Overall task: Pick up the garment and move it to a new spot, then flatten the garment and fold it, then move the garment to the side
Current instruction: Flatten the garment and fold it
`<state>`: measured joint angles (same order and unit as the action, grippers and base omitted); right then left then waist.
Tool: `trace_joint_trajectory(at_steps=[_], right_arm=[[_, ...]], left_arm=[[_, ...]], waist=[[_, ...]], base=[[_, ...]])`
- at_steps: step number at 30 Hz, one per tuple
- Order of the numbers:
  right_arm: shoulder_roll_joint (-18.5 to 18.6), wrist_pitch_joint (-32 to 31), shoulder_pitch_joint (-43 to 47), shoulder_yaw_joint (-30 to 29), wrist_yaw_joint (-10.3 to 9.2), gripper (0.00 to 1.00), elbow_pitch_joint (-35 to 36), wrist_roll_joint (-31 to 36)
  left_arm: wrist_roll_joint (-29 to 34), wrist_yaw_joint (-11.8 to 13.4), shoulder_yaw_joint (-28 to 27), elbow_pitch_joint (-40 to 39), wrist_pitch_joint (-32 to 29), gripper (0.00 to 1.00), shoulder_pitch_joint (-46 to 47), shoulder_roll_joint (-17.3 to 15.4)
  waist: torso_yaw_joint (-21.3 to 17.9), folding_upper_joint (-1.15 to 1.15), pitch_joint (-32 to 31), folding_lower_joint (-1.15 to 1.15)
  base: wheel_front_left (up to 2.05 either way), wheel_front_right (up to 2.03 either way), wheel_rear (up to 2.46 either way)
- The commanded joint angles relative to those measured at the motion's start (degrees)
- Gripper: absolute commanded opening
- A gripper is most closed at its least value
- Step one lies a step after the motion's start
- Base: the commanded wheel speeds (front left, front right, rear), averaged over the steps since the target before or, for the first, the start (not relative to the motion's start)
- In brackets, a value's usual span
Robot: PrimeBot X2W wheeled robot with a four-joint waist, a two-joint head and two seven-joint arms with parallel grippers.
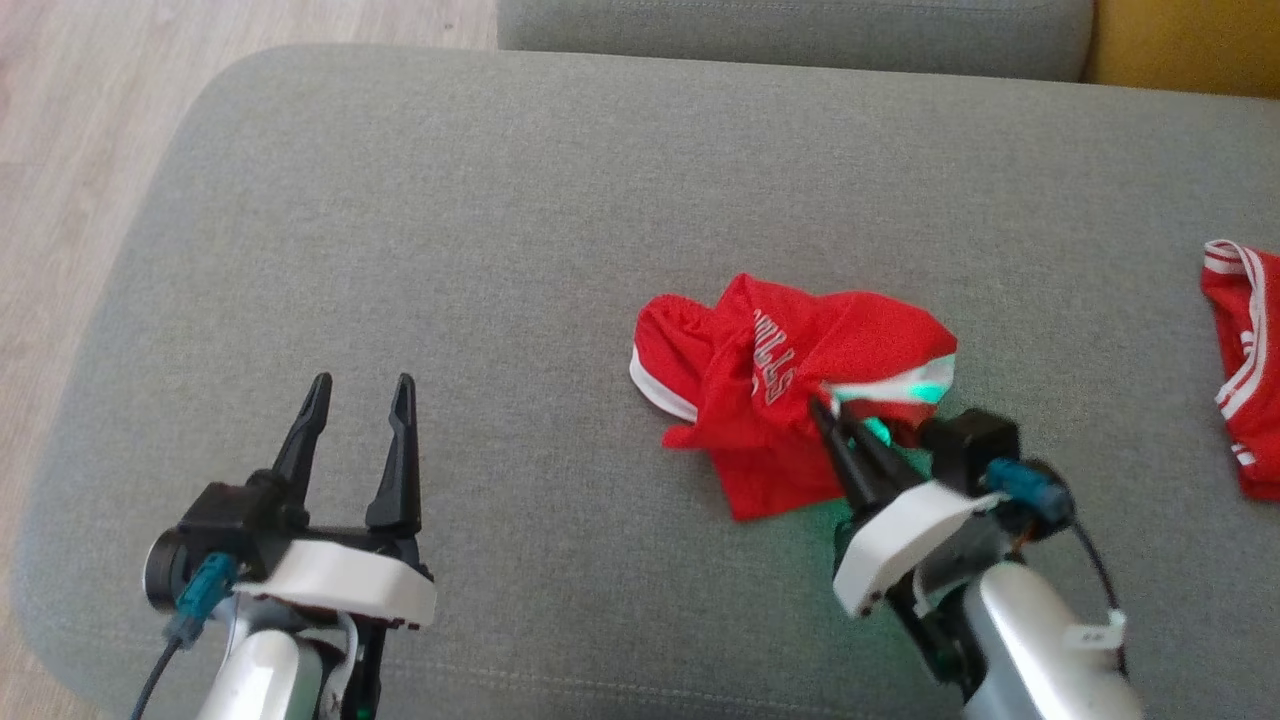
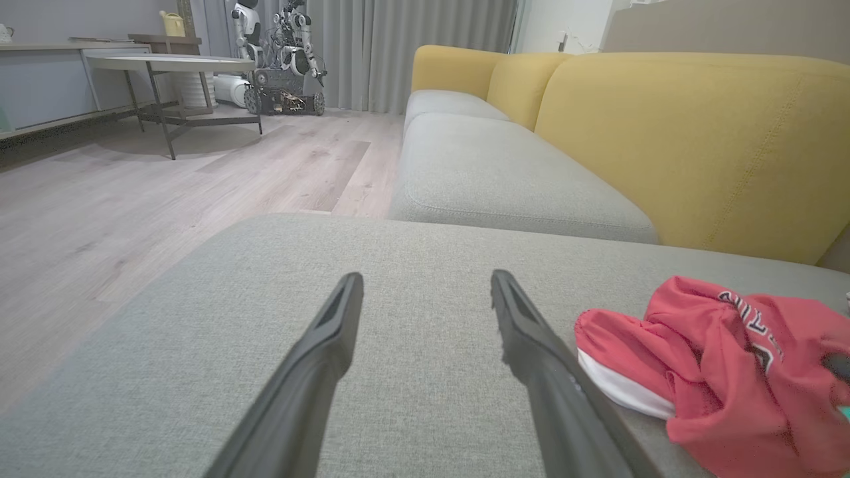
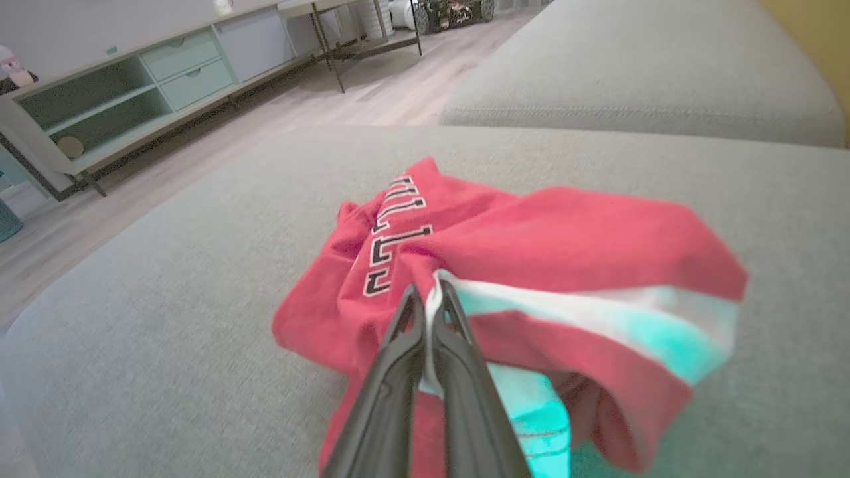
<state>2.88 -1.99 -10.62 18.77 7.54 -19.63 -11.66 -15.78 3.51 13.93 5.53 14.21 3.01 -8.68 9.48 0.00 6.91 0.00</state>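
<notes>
One garment (image 3: 544, 245) in right fingers (image 3: 398, 362); head view adds second garment (image 1: 1262, 400).

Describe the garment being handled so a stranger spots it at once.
On the grey sofa seat, right of centre, lies a crumpled red jersey with white lettering. Unlike the other red garment at the right edge, it has the right claw shut on its white trim.

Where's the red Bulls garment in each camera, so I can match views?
Head view: red Bulls garment right of centre, right claw shut on its edge.
Left wrist view: garment in lower right corner.
Right wrist view: garment at centre, in the claw.
Shared landmark: its white lettering.
</notes>
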Motion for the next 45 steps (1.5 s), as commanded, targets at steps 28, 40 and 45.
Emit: trace_joint_trajectory(at_steps=[28,40,45], right_arm=[[6.98,4.95,-16.0,-23.07,-0.05,1.0,-14.77,-3.51],[8.69,14.07,-11.07,-12.47,-0.05,1.0,-1.13,-1.45],[7.66,12.38,-5.07,-11.76,-0.05,1.0,5.86,0.08]], left_arm=[[2.42,-2.2,-3.39,-2.03,0.78,1.0,6.1,1.67],[3.12,-2.33,-5.32,-1.51,0.78,1.0,4.12,1.65],[3.2,-2.33,-5.72,-1.16,0.78,1.0,2.66,1.46]], waist=[[-3.91,0.0,4.89,0.0],[-7.64,0.0,1.31,0.0],[-8.56,0.0,-0.57,0.0]], base=[[0.0,0.0,0.0],[0.0,0.0,0.0],[0.0,0.0,0.0]])
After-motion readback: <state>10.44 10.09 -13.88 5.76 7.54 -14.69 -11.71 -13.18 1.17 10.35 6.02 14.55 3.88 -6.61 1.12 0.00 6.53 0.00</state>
